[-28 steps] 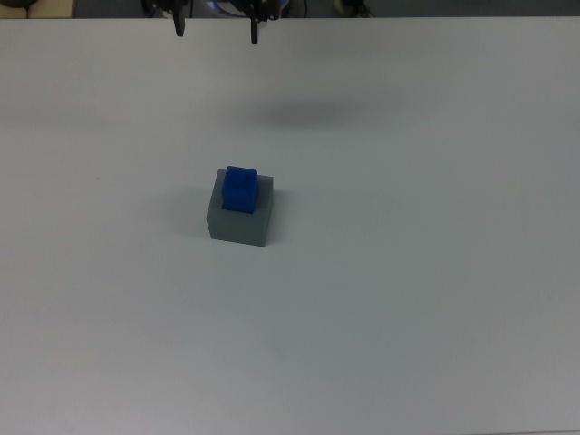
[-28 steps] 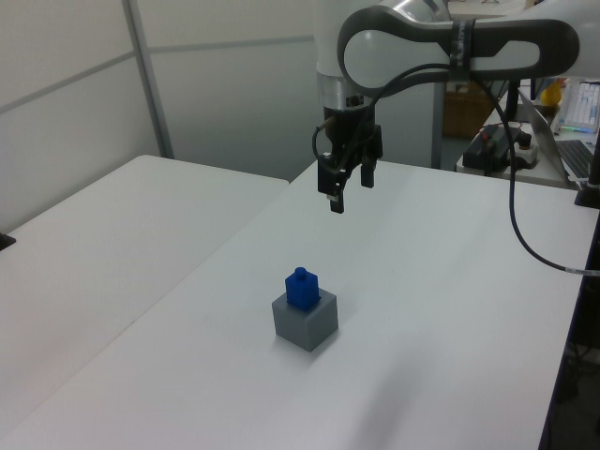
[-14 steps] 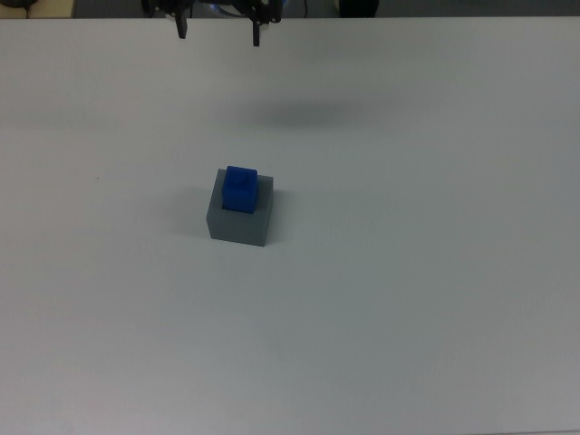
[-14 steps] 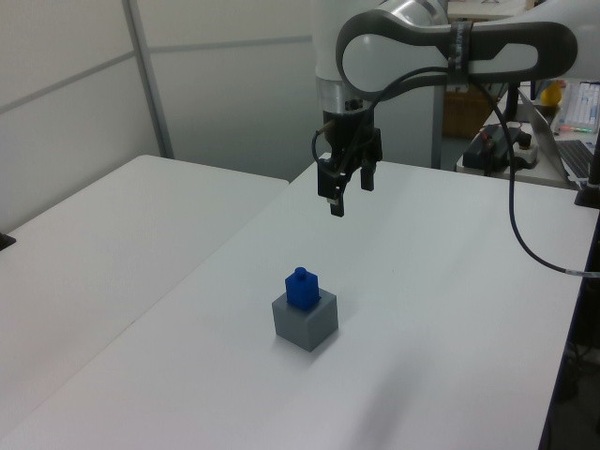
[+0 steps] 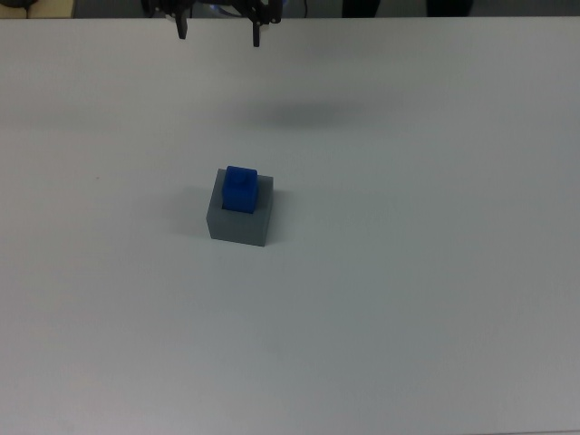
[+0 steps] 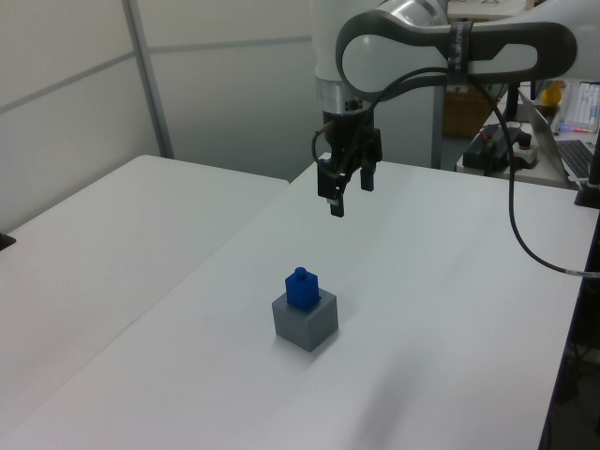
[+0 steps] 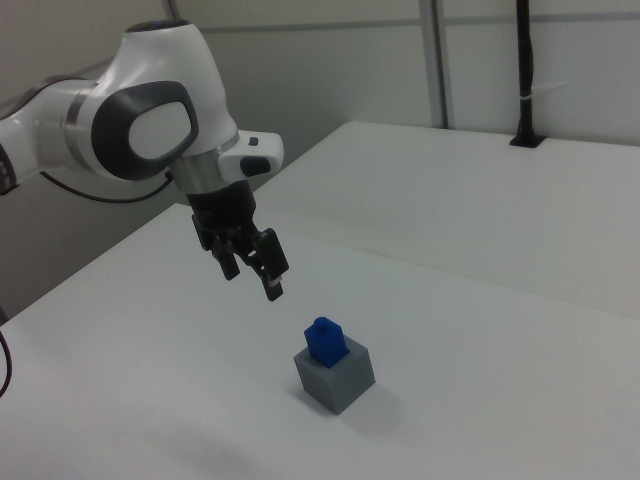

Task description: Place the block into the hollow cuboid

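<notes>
Little has moved over the last second: the gripper (image 6: 346, 194) has stayed still, and the block and box sit unchanged.

Its small bright blue block (image 7: 325, 340) stands seated in the square hole of the matte grey hollow cuboid (image 7: 336, 378), its upper part poking above the rim, on the white table (image 5: 408, 272). In my judgement the risk is that the block is only partly sunk and sits slightly askew, so a bump to the table could tip it out. The white Franka arm (image 6: 441, 47) arches over and hangs its wrist straight down, with the black fingers spread apart, holding nothing, well above and apart from the box.
</notes>
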`<state>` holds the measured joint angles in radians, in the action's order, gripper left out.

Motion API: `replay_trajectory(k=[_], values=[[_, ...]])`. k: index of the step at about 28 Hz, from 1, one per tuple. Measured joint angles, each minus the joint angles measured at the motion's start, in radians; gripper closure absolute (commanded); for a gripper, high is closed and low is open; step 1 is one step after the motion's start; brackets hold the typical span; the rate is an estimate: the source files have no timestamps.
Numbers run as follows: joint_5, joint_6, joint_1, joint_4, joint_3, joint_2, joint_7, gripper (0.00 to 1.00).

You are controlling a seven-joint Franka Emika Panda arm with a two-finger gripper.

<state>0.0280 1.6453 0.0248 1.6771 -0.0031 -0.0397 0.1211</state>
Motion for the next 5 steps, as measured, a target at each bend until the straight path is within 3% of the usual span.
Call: replay_trajectory(k=[5], values=[[0.0,0.0,0.0,0.0,0.0,0.003,0.0,0.0]])
